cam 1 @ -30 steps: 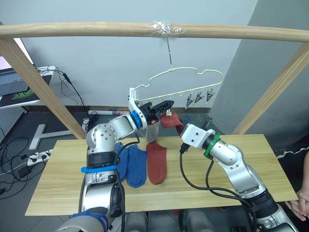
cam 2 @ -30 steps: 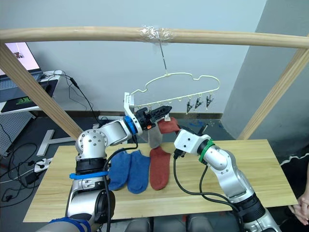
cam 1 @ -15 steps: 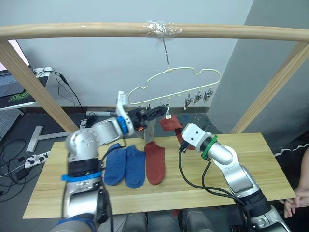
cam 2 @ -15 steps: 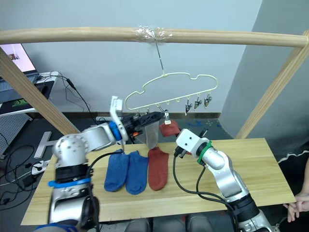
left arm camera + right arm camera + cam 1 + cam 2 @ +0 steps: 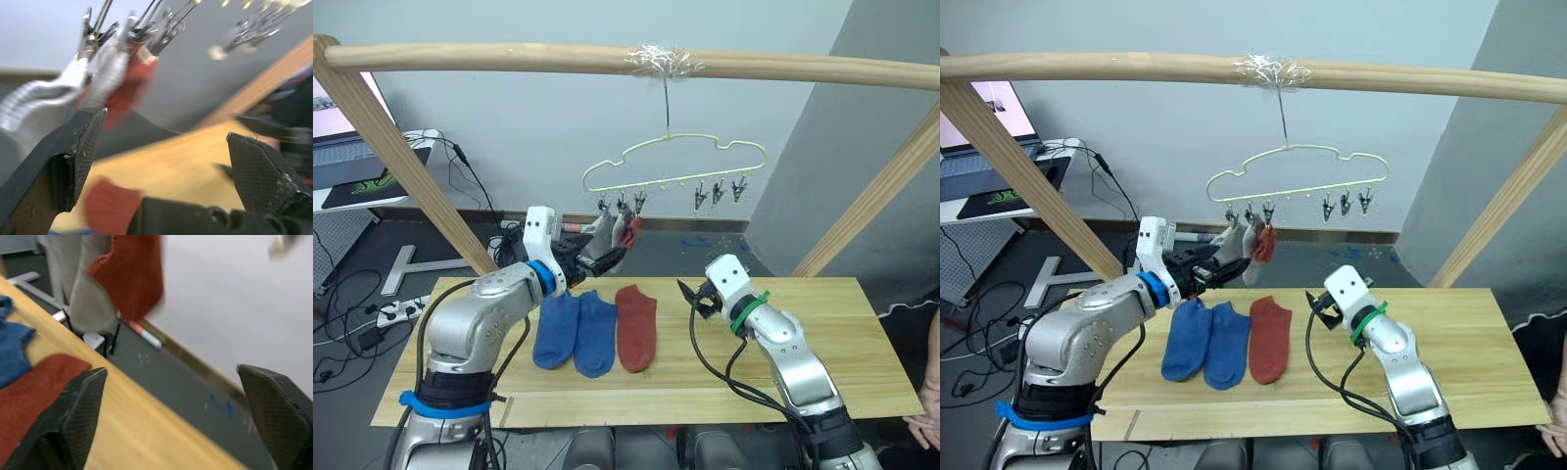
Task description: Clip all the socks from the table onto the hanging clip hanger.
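The pale yellow-green clip hanger (image 5: 674,157) hangs from the wooden rail. Its left clips hold two light grey socks (image 5: 110,73) and a rust red sock (image 5: 132,269), bunched together (image 5: 619,232). My left gripper (image 5: 605,253) is open just below and beside these hanging socks, holding nothing; its fingers (image 5: 85,142) stand wide apart. My right gripper (image 5: 690,294) is open low over the table (image 5: 842,333), right of the socks lying there. Two blue socks (image 5: 576,331) and one rust red sock (image 5: 637,313) lie side by side on the table.
Three free clips (image 5: 717,193) hang on the hanger's right half. The wooden rail frame (image 5: 509,56) spans overhead, with slanted posts at both sides. A person's hand (image 5: 930,403) is at the table's right end. Cables and a laptop lie beyond the left side.
My right gripper has opened and let go of the red sock, which now hangs clipped, and has dropped toward the table. My left gripper has opened and drawn back from the clips. The camera has shifted.
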`<state>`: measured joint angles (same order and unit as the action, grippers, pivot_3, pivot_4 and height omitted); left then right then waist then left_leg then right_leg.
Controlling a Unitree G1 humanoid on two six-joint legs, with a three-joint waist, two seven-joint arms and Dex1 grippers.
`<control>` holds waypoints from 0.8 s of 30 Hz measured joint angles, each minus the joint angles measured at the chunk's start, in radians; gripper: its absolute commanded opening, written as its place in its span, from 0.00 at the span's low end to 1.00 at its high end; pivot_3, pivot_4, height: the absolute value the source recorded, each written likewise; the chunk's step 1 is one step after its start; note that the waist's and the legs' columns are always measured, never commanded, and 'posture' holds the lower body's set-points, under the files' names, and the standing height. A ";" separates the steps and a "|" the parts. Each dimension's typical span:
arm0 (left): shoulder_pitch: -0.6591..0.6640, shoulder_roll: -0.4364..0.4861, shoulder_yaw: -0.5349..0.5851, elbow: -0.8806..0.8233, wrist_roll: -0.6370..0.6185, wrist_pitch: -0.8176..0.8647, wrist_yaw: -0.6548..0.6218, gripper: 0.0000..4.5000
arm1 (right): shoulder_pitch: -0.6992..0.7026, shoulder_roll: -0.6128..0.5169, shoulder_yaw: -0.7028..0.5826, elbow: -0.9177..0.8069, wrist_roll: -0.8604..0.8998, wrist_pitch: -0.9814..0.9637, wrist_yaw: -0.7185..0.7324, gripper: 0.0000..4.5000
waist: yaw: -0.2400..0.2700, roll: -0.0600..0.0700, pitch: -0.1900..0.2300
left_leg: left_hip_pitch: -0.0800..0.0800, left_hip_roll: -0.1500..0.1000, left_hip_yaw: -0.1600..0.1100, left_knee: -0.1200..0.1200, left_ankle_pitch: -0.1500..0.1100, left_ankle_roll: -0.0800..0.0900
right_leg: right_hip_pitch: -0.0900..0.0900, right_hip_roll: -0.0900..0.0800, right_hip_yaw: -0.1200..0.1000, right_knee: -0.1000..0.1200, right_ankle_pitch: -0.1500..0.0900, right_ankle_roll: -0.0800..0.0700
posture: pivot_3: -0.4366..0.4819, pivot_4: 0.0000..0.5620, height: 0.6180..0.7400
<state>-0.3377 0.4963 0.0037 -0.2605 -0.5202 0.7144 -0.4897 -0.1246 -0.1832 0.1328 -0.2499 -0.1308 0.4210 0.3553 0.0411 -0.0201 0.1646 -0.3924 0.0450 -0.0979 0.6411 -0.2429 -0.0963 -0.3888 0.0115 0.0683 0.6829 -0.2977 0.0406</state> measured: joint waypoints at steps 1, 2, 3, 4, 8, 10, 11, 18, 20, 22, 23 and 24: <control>0.005 0.010 -0.012 0.002 0.018 -0.031 -0.027 1.00 | 0.003 0.013 -0.007 -0.020 0.003 0.022 -0.016 0.95 | -0.001 0.000 0.000 | 0.000 0.000 0.000 0.000 0.000 0.000 | 0.000 0.000 0.000 0.000 0.000 0.000 | 0.66 0.16 1.00; 0.010 0.024 -0.026 0.009 0.027 -0.080 -0.085 1.00 | 0.008 0.041 -0.020 -0.065 0.007 0.065 -0.042 0.95 | -0.001 0.001 -0.001 | 0.000 0.000 0.000 0.000 0.000 0.000 | 0.000 0.000 0.000 0.000 0.000 -0.001 | 0.64 0.15 1.00; 0.014 0.028 -0.024 0.017 0.013 -0.112 -0.145 1.00 | 0.013 0.071 -0.040 -0.119 0.017 0.106 -0.068 0.92 | -0.001 0.003 -0.002 | 0.000 0.000 0.000 0.000 0.000 0.000 | 0.000 0.000 0.000 0.000 0.000 -0.001 | 0.64 0.15 1.00; 0.016 0.029 -0.021 0.023 0.007 -0.132 -0.187 1.00 | 0.012 0.097 -0.056 -0.164 0.028 0.133 -0.087 0.87 | -0.001 0.003 -0.003 | 0.000 0.000 0.000 0.000 0.000 0.000 | 0.000 0.001 0.000 0.000 0.000 -0.001 | 0.64 0.15 1.00; 0.009 0.031 -0.015 0.050 0.004 -0.252 -0.317 1.00 | -0.030 0.158 -0.069 -0.285 0.042 0.224 -0.148 0.67 | -0.010 0.003 -0.006 | 0.000 0.000 0.001 0.000 0.000 0.000 | 0.000 0.001 0.000 0.000 0.001 -0.001 | 0.63 0.14 1.00; -0.001 0.031 -0.015 0.078 0.027 -0.331 -0.362 1.00 | -0.059 0.161 -0.064 -0.294 0.034 0.243 -0.172 0.67 | -0.010 0.003 -0.008 | 0.000 0.000 0.001 0.000 0.000 0.000 | 0.000 0.001 0.000 0.000 0.001 -0.002 | 0.62 0.14 1.00; -0.007 0.029 -0.015 0.087 0.035 -0.358 -0.376 1.00 | -0.066 0.161 -0.059 -0.294 0.034 0.245 -0.181 0.67 | -0.011 0.003 -0.008 | 0.000 0.000 0.001 0.000 0.000 0.000 | 0.000 0.001 0.000 0.000 0.001 -0.002 | 0.62 0.14 1.00; -0.057 -0.026 -0.020 0.148 0.062 -0.457 -0.396 1.00 | -0.121 0.175 -0.053 -0.260 0.037 0.250 -0.208 0.47 | -0.018 0.003 -0.008 | 0.000 0.000 0.001 0.000 0.000 0.001 | 0.000 0.001 0.000 0.000 0.001 -0.002 | 0.61 0.17 1.00; -0.067 -0.051 -0.016 0.149 0.063 -0.474 -0.387 1.00 | -0.139 0.178 -0.053 -0.242 0.038 0.250 -0.215 0.47 | -0.018 0.003 -0.008 | 0.000 0.000 0.001 0.000 0.000 0.001 | 0.000 0.001 0.000 0.000 0.001 -0.002 | 0.61 0.17 1.00; -0.068 -0.056 -0.016 0.149 0.062 -0.480 -0.385 1.00 | -0.155 0.184 -0.053 -0.230 0.040 0.249 -0.220 0.47 | -0.018 0.003 -0.008 | 0.000 0.000 0.001 0.000 0.000 0.001 | 0.000 0.001 0.000 0.000 0.001 -0.002 | 0.62 0.17 1.00; -0.067 -0.056 -0.017 0.148 0.062 -0.480 -0.388 1.00 | -0.170 0.187 -0.053 -0.215 0.042 0.249 -0.225 0.47 | -0.018 0.003 -0.008 | 0.000 0.000 0.001 0.000 0.000 0.001 | 0.000 0.001 0.000 0.000 0.001 -0.002 | 0.62 0.17 1.00; -0.065 -0.056 -0.017 0.146 0.060 -0.480 -0.392 1.00 | -0.178 0.190 -0.053 -0.207 0.045 0.249 -0.228 0.47 | -0.018 0.003 -0.008 | 0.000 0.001 0.001 0.000 0.000 0.001 | 0.000 0.001 0.000 0.000 0.001 -0.002 | 0.62 0.17 1.00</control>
<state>-0.4028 0.4401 -0.0130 -0.1140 -0.4598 0.2344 -0.8812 -0.3021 0.0070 0.0797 -0.4572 -0.0859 0.6697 0.1278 0.0228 -0.0170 0.1562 -0.3921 0.0455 -0.0968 0.6412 -0.2430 -0.0955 -0.3890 0.0126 0.0686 0.6830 -0.2963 0.0385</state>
